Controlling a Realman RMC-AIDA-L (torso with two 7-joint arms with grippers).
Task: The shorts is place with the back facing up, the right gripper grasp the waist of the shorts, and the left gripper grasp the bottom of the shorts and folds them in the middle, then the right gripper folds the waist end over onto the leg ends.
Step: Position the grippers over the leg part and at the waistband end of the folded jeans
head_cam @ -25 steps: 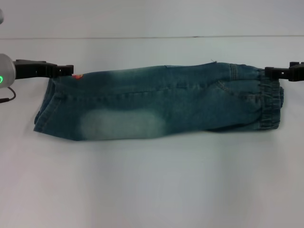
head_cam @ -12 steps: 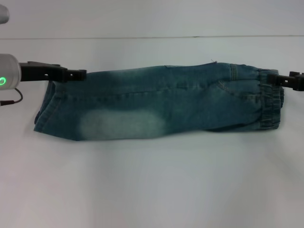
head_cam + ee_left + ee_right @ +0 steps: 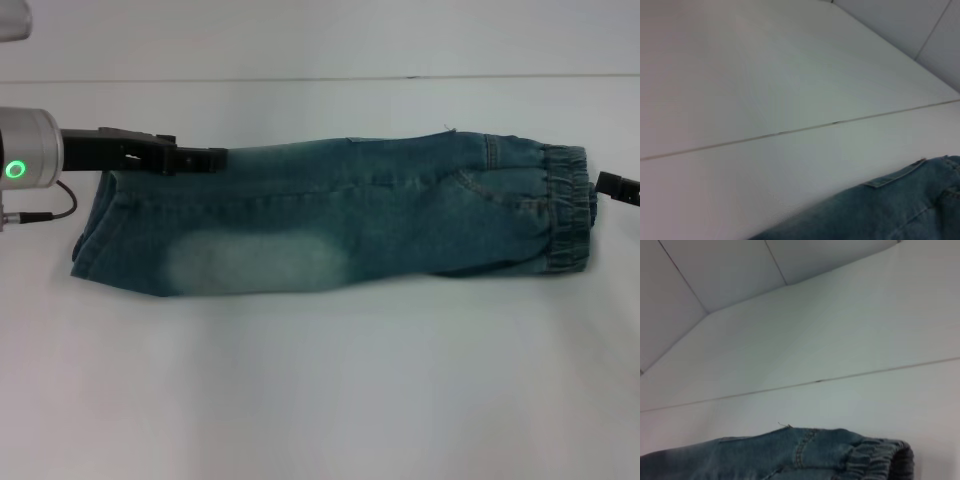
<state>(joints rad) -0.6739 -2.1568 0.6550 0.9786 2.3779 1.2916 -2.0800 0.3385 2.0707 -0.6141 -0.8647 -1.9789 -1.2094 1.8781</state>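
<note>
The faded blue-green denim shorts lie folded lengthwise across the white table. Their elastic waist is at the right. The leg ends are at the left, near a pale bleached patch. My left gripper reaches from its silver green-lit wrist over the far edge of the shorts, a little inward from the leg ends. Only the tip of my right gripper shows at the right border, just off the waist. Denim shows in the left wrist view. The gathered waistband appears in the right wrist view.
A thin seam runs across the table behind the shorts. A pale wall rises behind the table's far edge. Bare white tabletop stretches in front of the shorts.
My left gripper has moved right, from the leg-end corner to over the shorts' far edge. My right gripper has drawn back from the waist toward the right border. The shorts lie unchanged.
</note>
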